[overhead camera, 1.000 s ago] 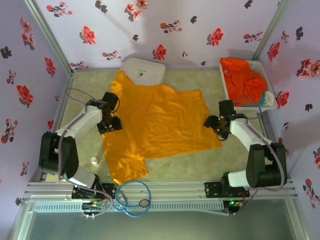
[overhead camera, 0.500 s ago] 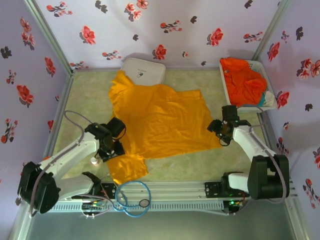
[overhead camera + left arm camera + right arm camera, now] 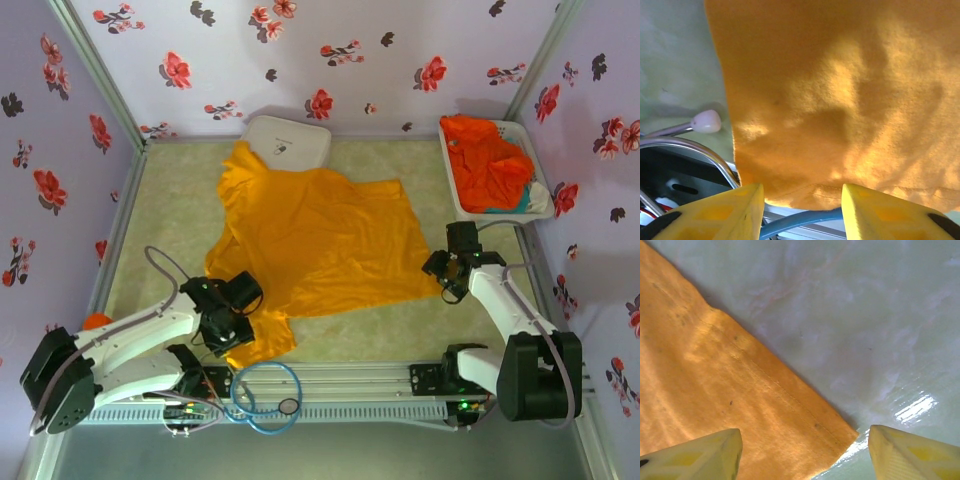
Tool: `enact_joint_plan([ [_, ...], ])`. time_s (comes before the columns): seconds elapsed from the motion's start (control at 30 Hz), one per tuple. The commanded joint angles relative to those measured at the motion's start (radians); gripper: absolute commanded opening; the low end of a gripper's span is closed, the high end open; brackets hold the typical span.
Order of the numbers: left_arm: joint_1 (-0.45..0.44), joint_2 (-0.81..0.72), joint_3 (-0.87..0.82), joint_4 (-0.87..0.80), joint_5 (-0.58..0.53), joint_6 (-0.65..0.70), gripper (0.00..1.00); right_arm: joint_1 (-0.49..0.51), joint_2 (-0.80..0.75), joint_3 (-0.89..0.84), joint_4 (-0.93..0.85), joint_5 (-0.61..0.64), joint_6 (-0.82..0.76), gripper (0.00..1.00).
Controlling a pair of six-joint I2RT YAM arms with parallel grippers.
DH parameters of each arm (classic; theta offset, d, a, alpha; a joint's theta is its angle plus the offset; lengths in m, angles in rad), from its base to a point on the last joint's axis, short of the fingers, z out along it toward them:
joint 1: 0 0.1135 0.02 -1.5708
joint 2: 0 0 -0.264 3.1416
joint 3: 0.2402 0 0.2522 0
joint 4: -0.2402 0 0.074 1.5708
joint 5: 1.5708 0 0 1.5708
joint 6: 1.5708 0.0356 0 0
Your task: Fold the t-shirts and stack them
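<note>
Under the left gripper (image 3: 225, 322), from above: near-left part of the yellow-orange t-shirt (image 3: 320, 240), hidden. At the tabletop's far edge: near-left corner of the white case (image 3: 290, 140), covered by that shirt. In the basket (image 3: 447, 165) at the far right corner: red-orange t-shirt (image 3: 485, 160), bunched, outline unreadable. At the tabletop's left edge: small orange object (image 3: 93, 321), partly behind the left arm, too small to identify. Left wrist view: fingers (image 3: 730, 210) cropped by the bottom edge, shirt by the top and right edges. Right wrist view: fingers (image 3: 700, 455) cropped likewise, shirt by the left edge.
</note>
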Motion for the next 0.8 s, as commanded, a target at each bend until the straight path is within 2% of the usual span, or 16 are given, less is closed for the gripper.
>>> enact_joint_plan([
  [0.0, -0.037, 0.006, -0.021, 0.009, 0.019, -0.078, 0.44, -0.006, -0.011, -0.01, -0.036, 0.037, 0.027, 0.67],
  [0.23, -0.101, -0.003, -0.018, -0.029, 0.025, -0.129, 0.43, -0.006, -0.018, -0.008, -0.05, 0.034, 0.03, 0.67],
  [0.43, -0.135, 0.053, -0.019, -0.04, 0.016, -0.128, 0.48, -0.006, -0.019, -0.014, -0.05, 0.033, 0.025, 0.67],
  [0.6, -0.157, 0.126, -0.028, 0.032, 0.001, -0.129, 0.52, -0.006, -0.019, -0.021, -0.06, 0.018, 0.033, 0.72],
  [0.77, -0.157, 0.178, -0.033, 0.074, -0.009, -0.111, 0.51, -0.006, -0.004, -0.031, -0.087, 0.004, 0.047, 0.73],
])
